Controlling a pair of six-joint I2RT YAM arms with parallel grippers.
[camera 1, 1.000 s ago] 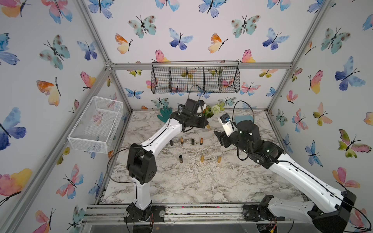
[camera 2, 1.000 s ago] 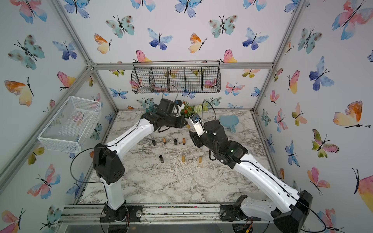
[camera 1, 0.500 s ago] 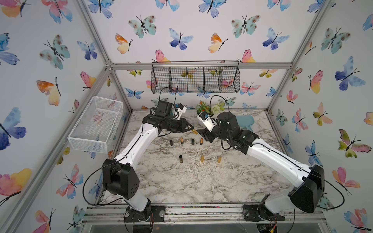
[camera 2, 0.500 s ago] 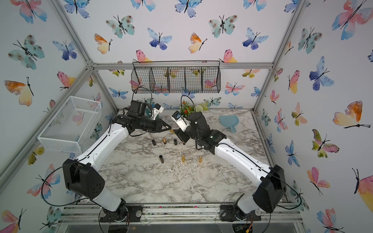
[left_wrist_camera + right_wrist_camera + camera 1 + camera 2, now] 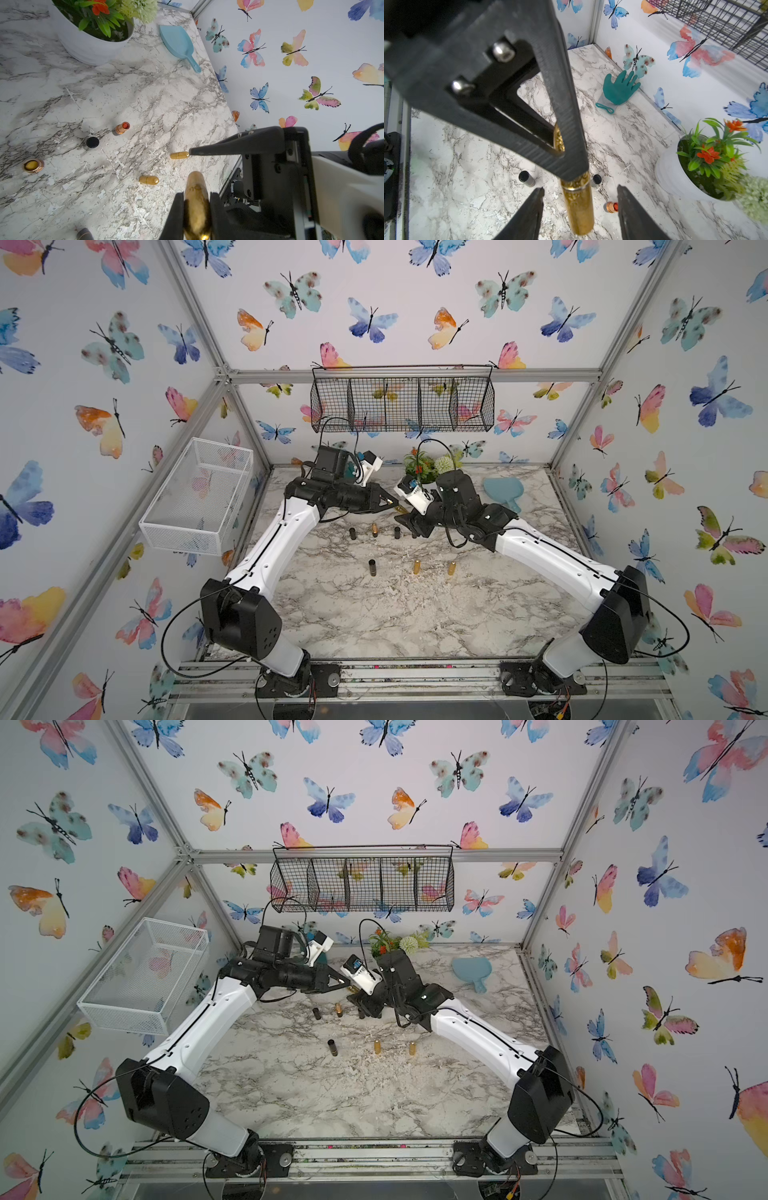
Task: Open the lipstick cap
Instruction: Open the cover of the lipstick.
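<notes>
Left jaws are clamping on the gold lipstick (image 5: 196,205), holding it roughly level in the air above the far middle of the marble tabletop (image 5: 374,614). In both top views only its free end (image 5: 401,509) is showing between the two arms. Right jaws are standing apart, one finger (image 5: 527,216) on each side of that free end, with a gap showing on both sides, so nothing is being gripped there. In the right wrist view a thin seam is ringing the lipstick just past the left jaws.

Left of the arms, a white wire basket (image 5: 199,493) is hanging on the side wall. Below the lipstick, two dark tubes (image 5: 353,533) are standing in a far row on the tabletop with a gold piece (image 5: 374,529) between them. A nearer row is showing a single dark tube (image 5: 372,567) and two gold caps (image 5: 417,566). Behind the right arm (image 5: 540,556) a potted plant (image 5: 424,466) is sitting, and farther right a blue scoop (image 5: 503,489) is lying flat.
</notes>
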